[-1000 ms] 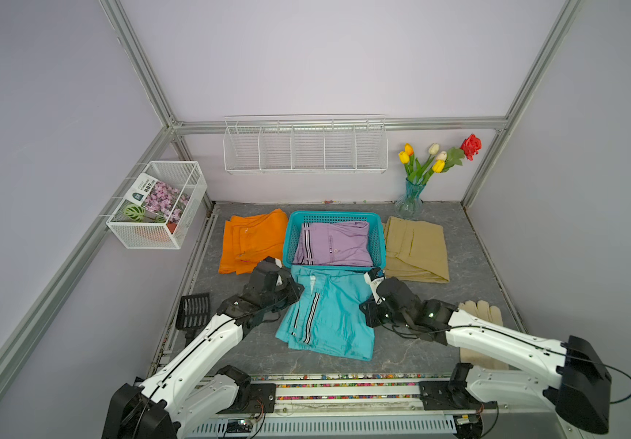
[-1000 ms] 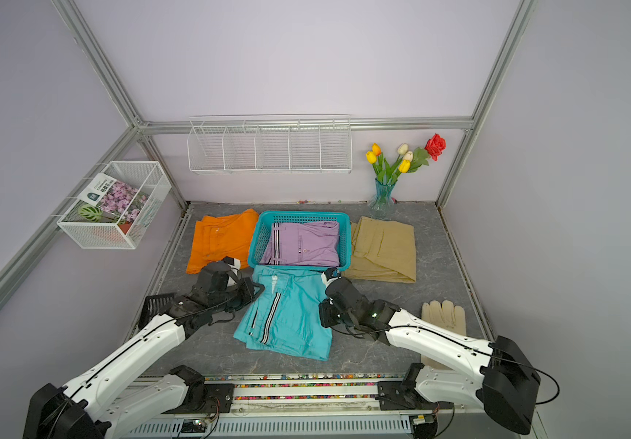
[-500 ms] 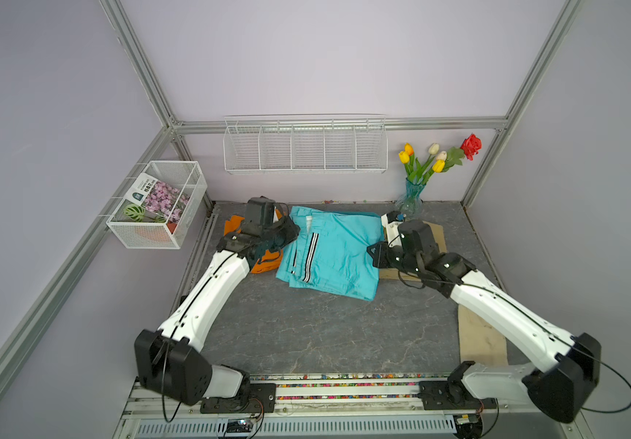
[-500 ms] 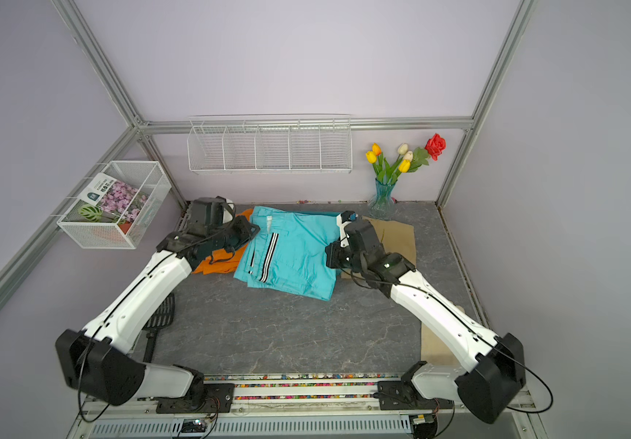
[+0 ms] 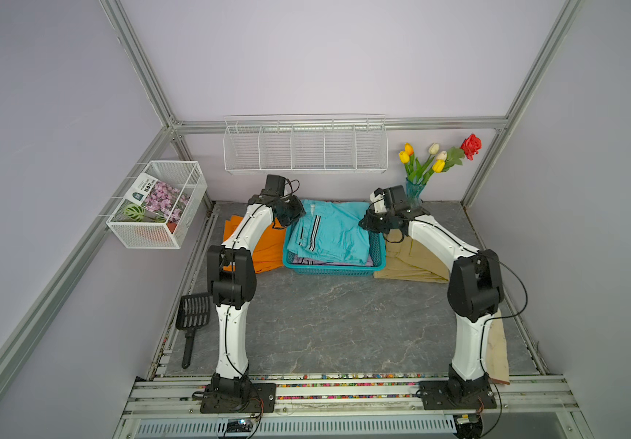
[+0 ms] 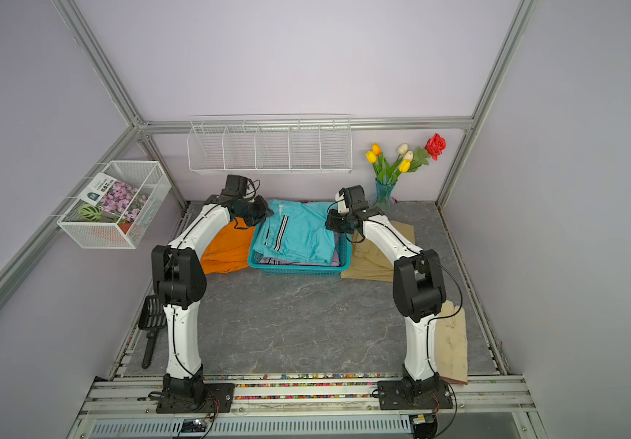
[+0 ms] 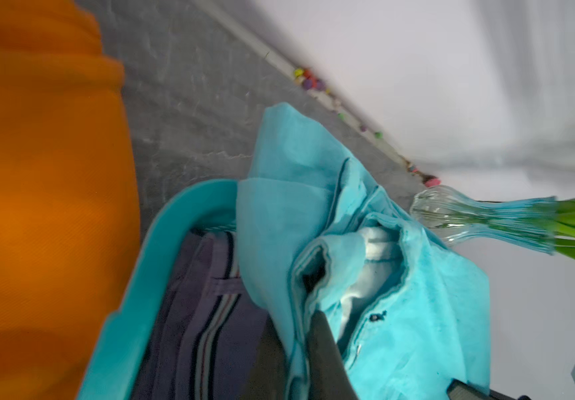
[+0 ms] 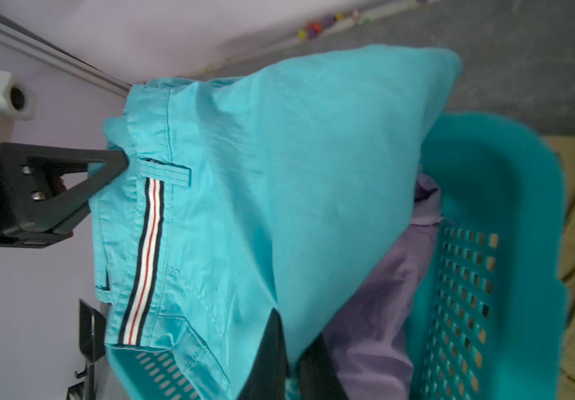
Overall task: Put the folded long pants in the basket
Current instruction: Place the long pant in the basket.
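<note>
Change: within the last second the folded turquoise cloth pants with a striped waistband (image 5: 331,232) are lifted from the grey marbled table (image 5: 325,323) in front and carried back; now they are held over the rectangular turquoise perforated plastic basket (image 5: 333,270)
Place of the pants: the near end is laid on the folded lilac pants (image 5: 329,261) already inside the basket; the far end is kept raised near the far rim
Left gripper (image 5: 300,216): closed tightly on the waistband corner of the turquoise pants
Right gripper (image 5: 363,225): closed tightly on the opposite edge of the same cloth
Still outside: the plain orange folded pants (image 5: 268,247) and the plain khaki folded pants (image 5: 409,262), just beside the basket on either side
Meaning: the second of four pairs is judged almost placed; lowering and release are still needed, and the far end could be left hanging over the rim
</note>
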`<state>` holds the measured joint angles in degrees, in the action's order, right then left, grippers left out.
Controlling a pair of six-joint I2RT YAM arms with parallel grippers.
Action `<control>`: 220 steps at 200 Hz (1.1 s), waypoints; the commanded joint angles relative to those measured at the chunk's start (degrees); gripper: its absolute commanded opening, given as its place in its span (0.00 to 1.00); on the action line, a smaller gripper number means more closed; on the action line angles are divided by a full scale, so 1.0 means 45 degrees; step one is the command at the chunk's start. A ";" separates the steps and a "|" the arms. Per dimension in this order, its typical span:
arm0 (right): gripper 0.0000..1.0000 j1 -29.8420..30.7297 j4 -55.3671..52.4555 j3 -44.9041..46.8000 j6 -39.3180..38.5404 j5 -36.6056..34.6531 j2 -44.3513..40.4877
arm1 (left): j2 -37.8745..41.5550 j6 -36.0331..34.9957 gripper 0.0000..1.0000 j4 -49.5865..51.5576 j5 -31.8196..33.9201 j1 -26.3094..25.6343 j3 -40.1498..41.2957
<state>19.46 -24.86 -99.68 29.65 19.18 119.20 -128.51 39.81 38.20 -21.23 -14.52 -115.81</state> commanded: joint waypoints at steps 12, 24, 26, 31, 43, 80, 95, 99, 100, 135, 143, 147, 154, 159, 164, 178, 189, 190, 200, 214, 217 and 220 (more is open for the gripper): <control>0.00 -0.0146 -0.0277 0.0081 -0.0163 0.0203 0.0840 | -0.0436 -0.0063 0.00 0.0470 -0.0203 0.0092 -0.0103; 0.00 -0.0146 -0.0259 0.0350 -0.0162 0.0027 0.0738 | -0.0353 -0.0062 0.00 0.0359 -0.0184 0.0103 0.0251; 0.00 -0.0146 -0.0237 0.0402 -0.0163 0.0018 0.0714 | -0.0306 -0.0049 0.00 0.0335 -0.0159 0.0103 0.0341; 0.00 -0.0153 -0.0236 0.0507 -0.0162 -0.0028 0.0620 | -0.0152 -0.0030 0.00 0.0221 -0.0105 0.0103 0.0543; 0.00 -0.0146 -0.0449 0.0599 -0.0165 -0.0247 0.0405 | 0.0276 0.0096 0.00 -0.0009 -0.0037 0.0103 0.1048; 0.00 -0.0130 -0.1232 0.0610 -0.0321 -0.0642 -0.0592 | 0.1972 0.0236 0.00 -0.0114 0.0204 0.0061 0.2194; 0.00 -0.0126 -0.1444 0.0695 -0.0352 -0.0707 -0.0889 | 0.2311 0.0293 0.00 0.0036 0.0359 0.0063 0.2459; 0.00 -0.0126 -0.1490 0.0732 -0.0353 -0.0690 -0.0901 | 0.2326 0.0293 0.00 0.0064 0.0326 0.0063 0.2504; 0.00 -0.0136 -0.1488 0.0738 -0.0356 -0.0679 -0.0892 | 0.2317 0.0293 0.00 0.0056 0.0315 0.0063 0.2518; 0.00 -0.0124 -0.1604 0.0633 -0.0387 -0.0714 -0.0043 | 0.1345 0.0314 0.00 0.0206 0.0047 0.0054 0.2636; 0.00 -0.0124 -0.1589 0.0608 -0.0387 -0.0829 0.0159 | 0.1129 0.0303 0.00 0.0271 0.0061 0.0064 0.2572; 0.00 -0.0131 -0.1571 0.0610 -0.0387 -0.0872 0.0248 | 0.1051 0.0284 0.00 0.0281 0.0076 0.0064 0.2571; 0.00 -0.0129 -0.1547 0.0608 -0.0406 -0.0980 0.0322 | 0.0991 0.0243 0.00 0.0279 0.0111 0.0064 0.2565; 0.00 -0.0126 -0.1548 0.0608 -0.0413 -0.1050 0.0382 | 0.0964 0.0201 0.01 0.0280 0.0164 0.0078 0.2570; 0.00 -0.0126 -0.1555 0.0608 -0.0411 -0.1095 0.0404 | 0.0928 0.0185 0.02 0.0266 0.0177 0.0064 0.2571; 0.03 -0.0127 -0.1555 0.0618 -0.0436 -0.1079 0.0358 | 0.0931 0.0095 0.12 0.0278 0.0184 0.0063 0.2571; 0.10 -0.0111 -0.1566 0.0665 -0.0439 -0.1136 0.0220 | 0.0952 0.0057 0.24 0.0264 0.0115 0.0046 0.2590; 0.11 -0.0109 -0.1565 0.0666 -0.0447 -0.1136 0.0196 | 0.0966 0.0068 0.25 0.0273 0.0112 0.0045 0.2600; 0.29 -0.0087 -0.1528 0.0754 -0.0475 -0.1203 -0.0022 | 0.1054 0.0029 0.35 0.0277 0.0031 0.0044 0.2627; 0.57 -0.0021 -0.1582 0.0747 -0.0604 -0.1359 -0.0439 | 0.1421 -0.0054 0.60 0.0248 0.0173 0.0025 0.2742; 0.60 -0.0008 -0.1594 0.0728 -0.0660 -0.1370 -0.0542 | 0.1540 -0.0070 0.63 0.0216 0.0220 0.0020 0.2820; 0.63 0.0035 -0.1617 0.0701 -0.0711 -0.1398 -0.0640 | 0.1699 -0.0089 0.66 0.0164 0.0284 0.0007 0.2910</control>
<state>19.59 -29.19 -97.23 28.71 16.78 119.85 -123.72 40.40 36.97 -22.13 -14.76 -104.44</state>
